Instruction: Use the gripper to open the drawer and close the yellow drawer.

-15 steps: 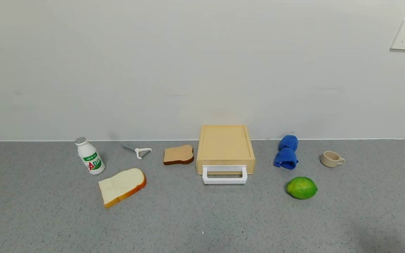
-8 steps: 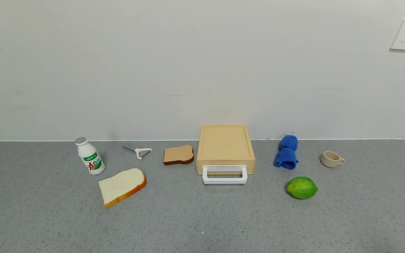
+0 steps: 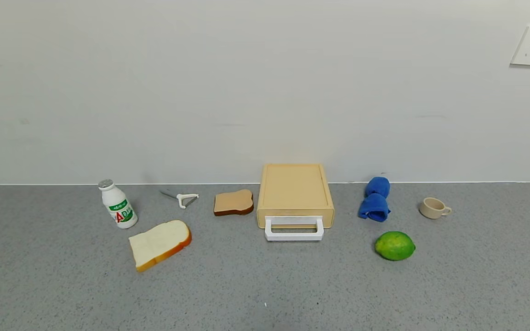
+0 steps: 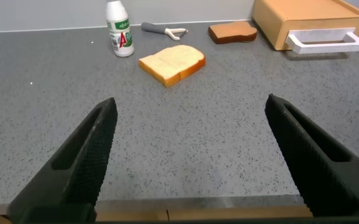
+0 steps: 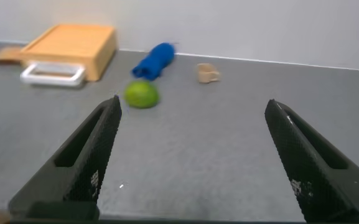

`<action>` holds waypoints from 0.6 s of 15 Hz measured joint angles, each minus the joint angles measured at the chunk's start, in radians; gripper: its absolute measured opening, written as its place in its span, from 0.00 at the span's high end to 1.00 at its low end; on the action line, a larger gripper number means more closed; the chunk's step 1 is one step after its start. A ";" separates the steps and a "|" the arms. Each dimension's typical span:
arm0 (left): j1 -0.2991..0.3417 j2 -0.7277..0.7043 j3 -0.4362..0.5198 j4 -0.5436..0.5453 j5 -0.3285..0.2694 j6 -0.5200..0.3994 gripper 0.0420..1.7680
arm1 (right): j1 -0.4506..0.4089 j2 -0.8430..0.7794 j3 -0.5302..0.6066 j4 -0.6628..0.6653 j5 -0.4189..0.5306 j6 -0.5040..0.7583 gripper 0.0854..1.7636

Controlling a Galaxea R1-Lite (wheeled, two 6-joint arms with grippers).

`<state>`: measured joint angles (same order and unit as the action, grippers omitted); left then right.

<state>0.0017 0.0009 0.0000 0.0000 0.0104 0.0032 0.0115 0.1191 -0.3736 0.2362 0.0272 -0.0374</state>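
Observation:
The pale yellow drawer box (image 3: 295,189) stands against the back wall at the table's middle, its white loop handle (image 3: 294,229) facing front. The drawer front sits flush with the box. It also shows in the left wrist view (image 4: 310,18) and the right wrist view (image 5: 73,42). Neither gripper shows in the head view. My left gripper (image 4: 190,102) is open and empty over the table's front edge, far from the drawer. My right gripper (image 5: 193,102) is open and empty, high over the table on the front right, also far from it.
Left of the drawer lie a brown toast slice (image 3: 233,202), a white bread slice (image 3: 159,243), a peeler (image 3: 181,198) and a small white bottle (image 3: 117,203). To its right are a blue cloth (image 3: 375,199), a lime (image 3: 394,246) and a beige cup (image 3: 434,208).
Nothing on the table has moved. A faint shadow at the table's front right has faded away.

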 joint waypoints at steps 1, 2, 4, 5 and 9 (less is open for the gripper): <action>0.000 0.000 0.000 0.000 0.000 0.000 0.03 | -0.004 -0.037 0.036 0.016 0.050 0.000 0.04; 0.000 0.000 0.000 0.000 0.000 0.000 0.03 | -0.006 -0.064 0.071 0.016 0.076 0.001 0.04; 0.000 0.000 0.000 0.000 0.000 0.000 0.03 | -0.009 -0.097 0.145 -0.024 0.087 -0.001 0.04; 0.000 0.000 0.000 0.000 0.000 0.000 0.03 | -0.009 -0.106 0.190 -0.082 0.087 -0.003 0.04; 0.000 0.000 0.000 0.000 0.000 0.000 0.03 | -0.010 -0.118 0.349 -0.243 -0.014 -0.007 0.04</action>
<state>0.0017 0.0009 0.0000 -0.0004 0.0104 0.0032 0.0019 0.0009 -0.0249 -0.0070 0.0128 -0.0440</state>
